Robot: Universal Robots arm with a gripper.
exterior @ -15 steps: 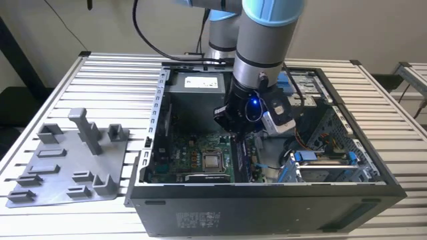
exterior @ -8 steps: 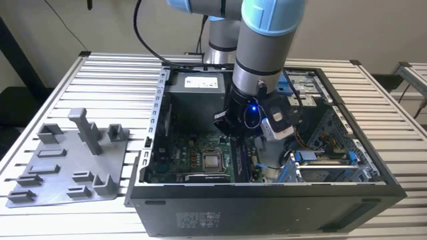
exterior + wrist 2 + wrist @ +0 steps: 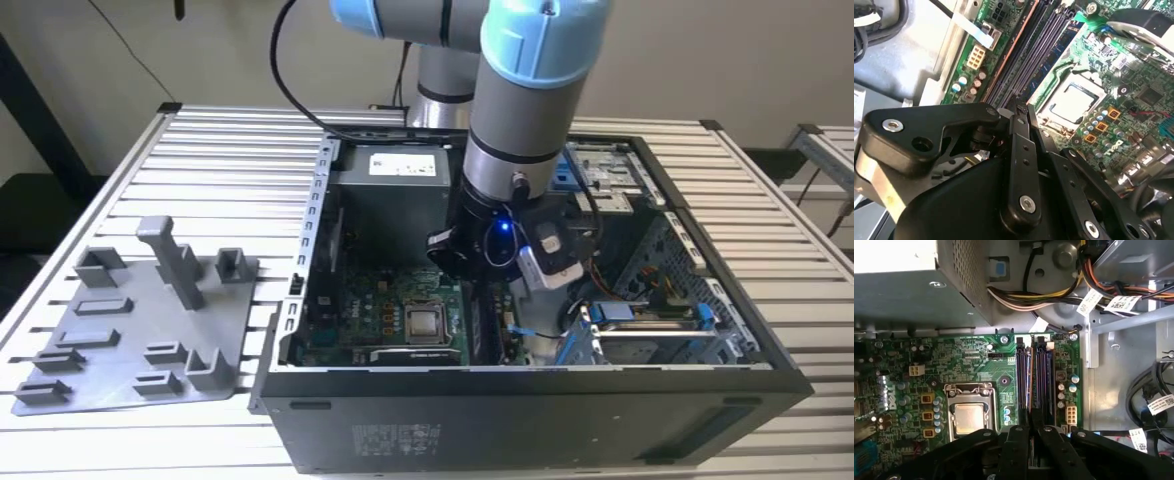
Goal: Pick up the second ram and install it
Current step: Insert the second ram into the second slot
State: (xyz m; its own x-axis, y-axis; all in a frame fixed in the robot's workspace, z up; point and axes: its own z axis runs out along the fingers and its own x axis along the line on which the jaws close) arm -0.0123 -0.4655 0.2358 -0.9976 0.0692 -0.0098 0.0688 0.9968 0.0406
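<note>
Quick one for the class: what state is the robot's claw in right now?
Claw: closed on the second ram, which it holds edge-on at the memory slots of the motherboard.

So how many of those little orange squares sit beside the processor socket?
3 orange squares lined along the processor socket, opposite the memory slots: one nearest the power supply, one midway, one farthest. Others may be hidden.

Claw (image 3: 1029, 429) deep in the case (image 3: 534, 395): power supply (image 3: 909, 295) close by, cables (image 3: 1054, 292) and drive cage (image 3: 654, 335) crowding alongside.
</note>
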